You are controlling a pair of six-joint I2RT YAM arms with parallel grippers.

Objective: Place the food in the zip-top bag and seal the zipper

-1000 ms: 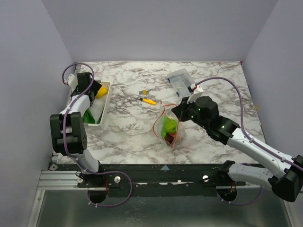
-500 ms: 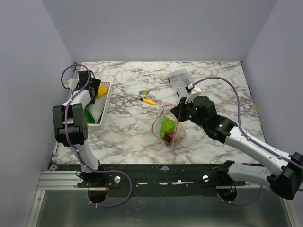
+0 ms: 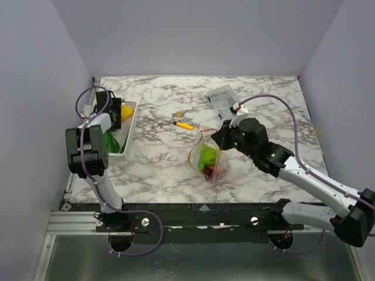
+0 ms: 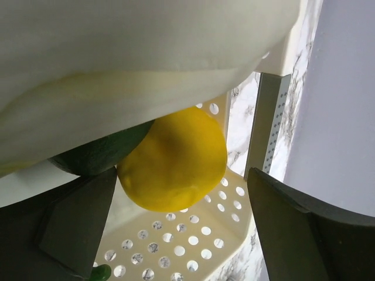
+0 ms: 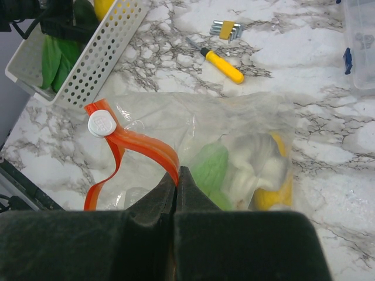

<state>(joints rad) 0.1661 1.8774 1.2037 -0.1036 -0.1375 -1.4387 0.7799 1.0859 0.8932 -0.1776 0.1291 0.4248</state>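
Top external view: marble surface (image 3: 158,167) carrying a white perforated basket (image 3: 130,124) at left and the zip-top bag (image 3: 205,159) at centre. Basket: a yellow fruit (image 4: 176,158) and a green piece (image 4: 94,157); the left fingers (image 3: 115,111) are spread apart on either side of the yellow fruit. Bag: green food (image 5: 210,167), white food (image 5: 252,170) and yellow food (image 5: 274,196); the right fingers (image 5: 177,184) are pinched onto its orange-red zipper (image 5: 137,145). A blurred white shape (image 4: 146,47) hides the upper left wrist view. The right fingers cut off the bag's near edge.
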